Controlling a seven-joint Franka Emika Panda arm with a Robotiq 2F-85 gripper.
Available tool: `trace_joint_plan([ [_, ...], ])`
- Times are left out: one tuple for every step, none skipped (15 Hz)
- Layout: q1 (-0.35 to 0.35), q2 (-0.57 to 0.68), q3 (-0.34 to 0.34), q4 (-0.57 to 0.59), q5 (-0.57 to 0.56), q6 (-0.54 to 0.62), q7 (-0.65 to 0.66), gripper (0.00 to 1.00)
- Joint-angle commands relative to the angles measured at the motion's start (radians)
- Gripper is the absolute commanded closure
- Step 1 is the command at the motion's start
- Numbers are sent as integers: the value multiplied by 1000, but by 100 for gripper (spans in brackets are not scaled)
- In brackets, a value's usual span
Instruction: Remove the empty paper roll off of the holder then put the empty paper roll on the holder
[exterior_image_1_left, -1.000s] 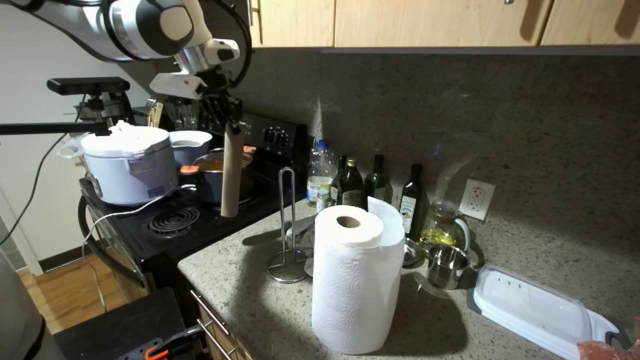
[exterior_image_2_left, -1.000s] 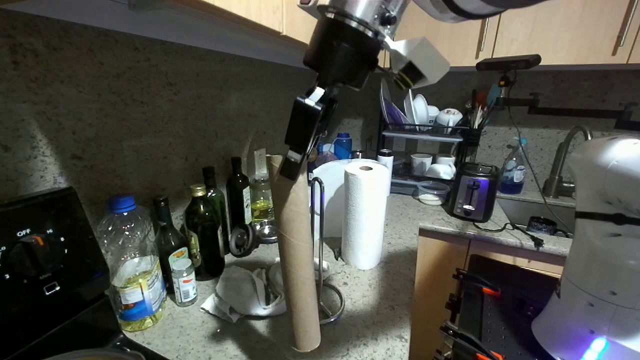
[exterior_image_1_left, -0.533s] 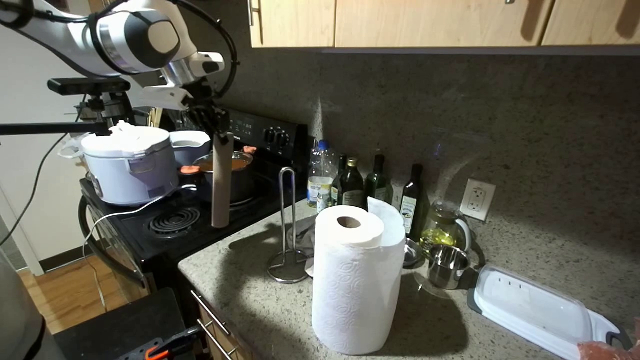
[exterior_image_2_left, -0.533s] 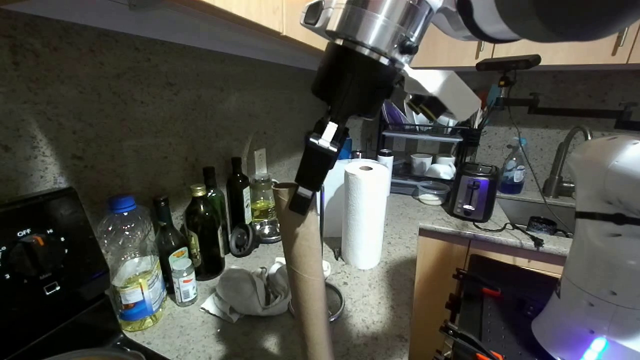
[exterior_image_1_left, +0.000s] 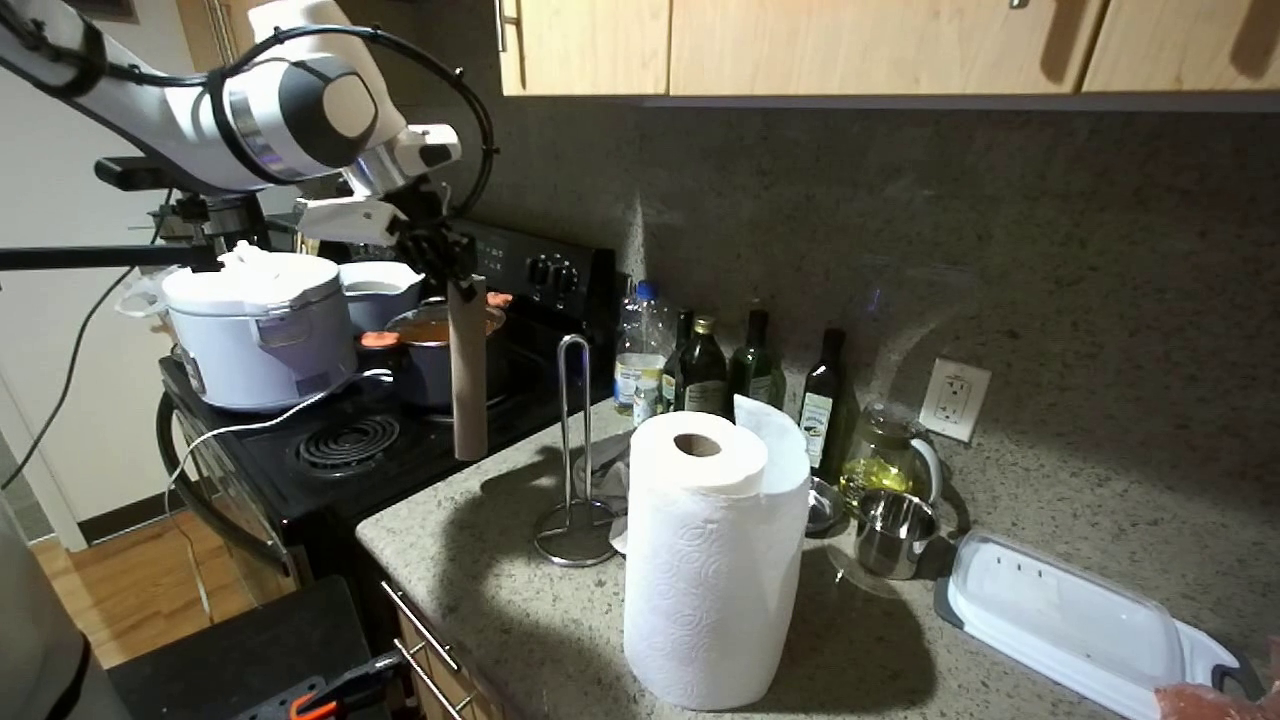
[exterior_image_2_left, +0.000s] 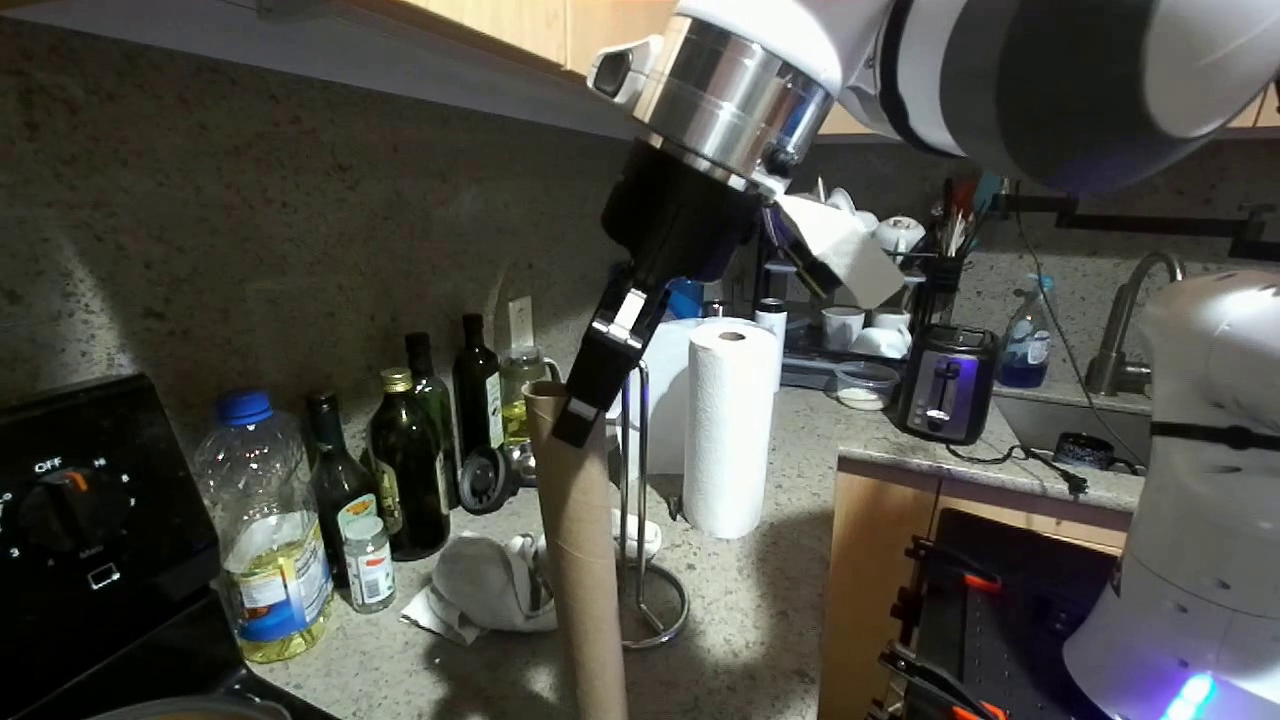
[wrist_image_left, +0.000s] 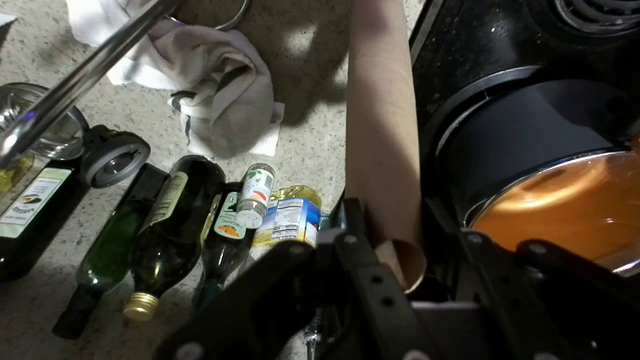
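In an exterior view my arm (exterior_image_1_left: 270, 115) reaches in from the upper left (a black cable (exterior_image_1_left: 488, 148) arcs along it); my wrist (exterior_image_2_left: 735, 92) is tilted, so my gripper (wrist_image_left: 393, 215) slants steeply downward; my two fingers (exterior_image_2_left: 602, 370) face each other in a clasp, short of meeting; my white base (exterior_image_2_left: 1170, 590) glows blue-violet low down.

Bare cardboard, matt and smooth, makes the tube (exterior_image_2_left: 583, 560) at lower centre of an exterior view, while the holder (exterior_image_2_left: 643, 480) gleams in polished metal wire. The gripper (wrist_image_left: 395, 215) wears a mostly matt finish. Paper (embossed with a dimpled pattern) covers the roll (exterior_image_1_left: 700, 600), and crumpled, soft-looking cloth forms the towel (wrist_image_left: 230, 100) at upper left of the wrist view. Glossy glass bottles (wrist_image_left: 170, 250) shine at its lower left; smooth wood fronts the cabinets (exterior_image_1_left: 860, 45) across the top of an exterior view; the counter (exterior_image_1_left: 450, 520) resembles speckled stone.
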Motion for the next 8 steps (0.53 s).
trace_joint_plan([
  [-38,20,19,-22,-63,75,52,62],
  [-42,29,20,-24,-73,87,57,64],
  [-47,36,20,-26,-84,100,61,66],
  [-52,44,22,-28,-96,111,71,68],
  [-54,47,21,-33,-102,117,76,62],
  [-56,52,21,-35,-109,125,78,60],
  [-58,58,21,-38,-115,136,80,58],
  [-60,64,22,-39,-121,143,87,52],
])
